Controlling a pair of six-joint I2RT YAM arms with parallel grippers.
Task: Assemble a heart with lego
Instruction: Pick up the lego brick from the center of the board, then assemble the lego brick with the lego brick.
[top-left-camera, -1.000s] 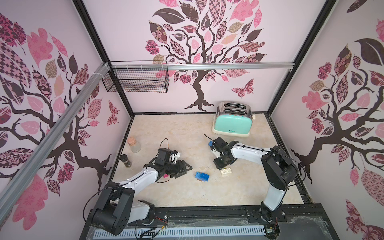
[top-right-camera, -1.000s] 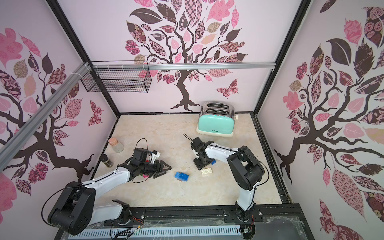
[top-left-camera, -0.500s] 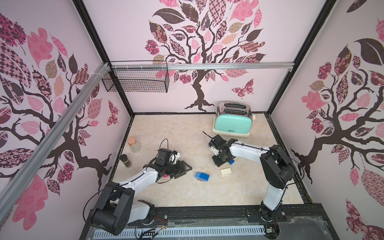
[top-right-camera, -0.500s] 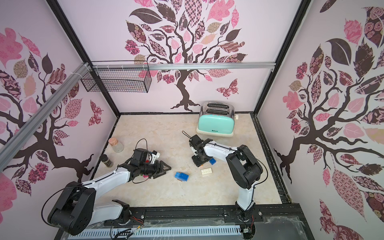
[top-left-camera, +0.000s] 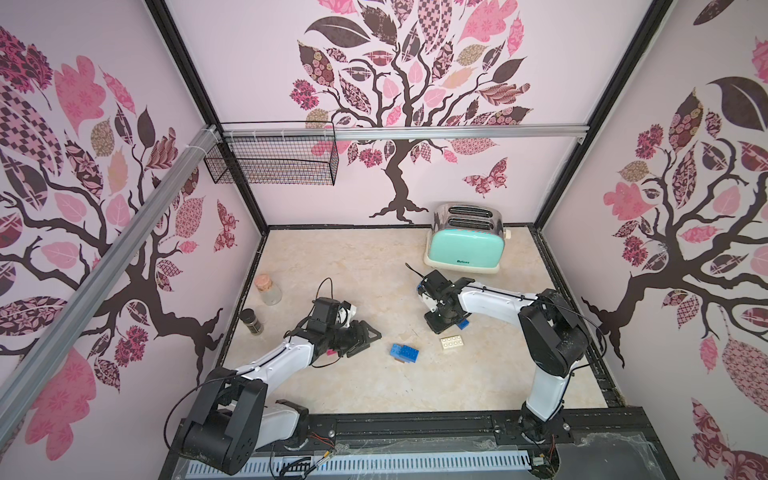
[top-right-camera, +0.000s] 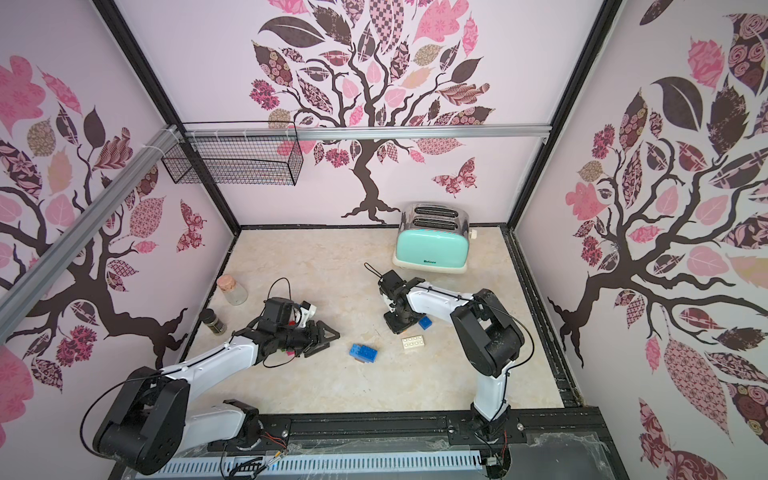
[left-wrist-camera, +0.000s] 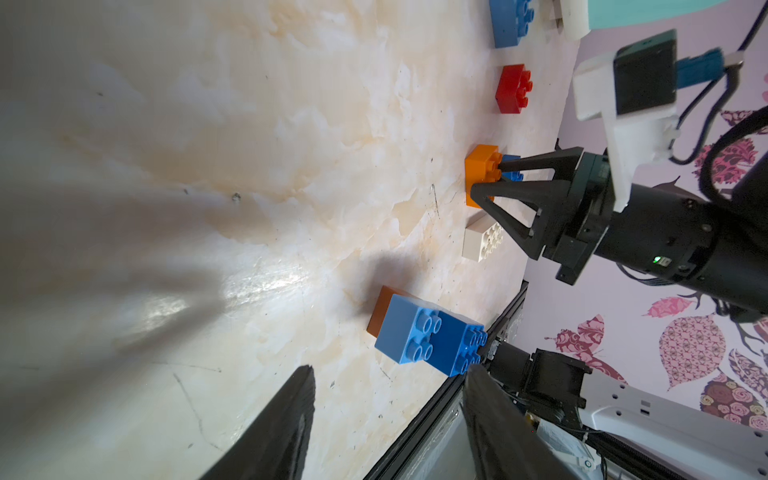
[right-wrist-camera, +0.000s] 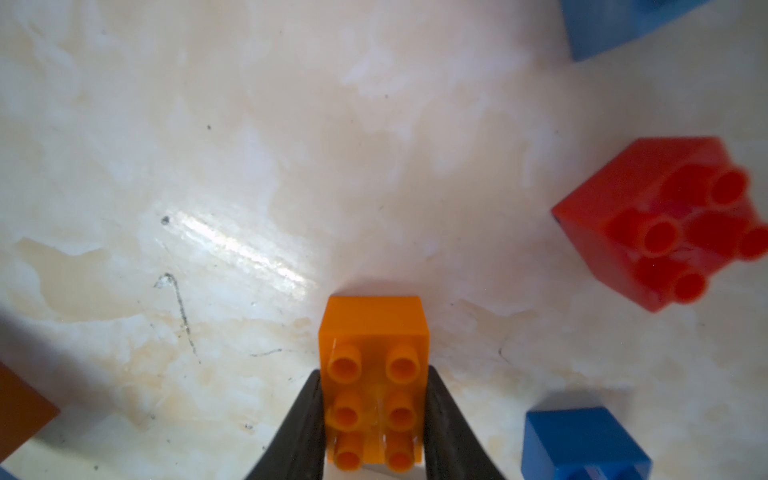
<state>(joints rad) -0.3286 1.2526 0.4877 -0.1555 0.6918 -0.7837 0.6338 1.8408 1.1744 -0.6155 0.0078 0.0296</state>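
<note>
Since a second ago our right gripper (right-wrist-camera: 374, 372) has edged a little to the left, and its jaws have drawn in until they pinch the orange brick (right-wrist-camera: 374, 328) by its long sides, studs up. By size, the marbled table (top-left-camera: 374, 266) carries everything. A wire basket (top-left-camera: 270, 164) hangs on the back wall, and a mint toaster (top-left-camera: 465, 245) stands at the back right. Our right arm (top-left-camera: 494, 303) reaches in front of the toaster, and our left arm (top-left-camera: 286, 359) lies low across the left half. The left gripper (top-left-camera: 368, 343) has its jaws spread with nothing between them and points toward the blue stack (top-left-camera: 404, 352), near it but apart. By the left wall stand a corked jar (top-left-camera: 269, 289) and, nearer us, a dark jar (top-left-camera: 251, 321). The blue stack is a light and a dark blue brick side by side on a brown one. The white brick (top-left-camera: 451, 343) lies flat, studs up, between that stack and the right gripper. The orange brick sits at table level, right of the middle, but we cannot tell whether it touches the table. Just beside it is a small blue brick (top-left-camera: 462, 325), and a red brick (right-wrist-camera: 665, 224) lies farther toward the toaster, apart from it.
</note>
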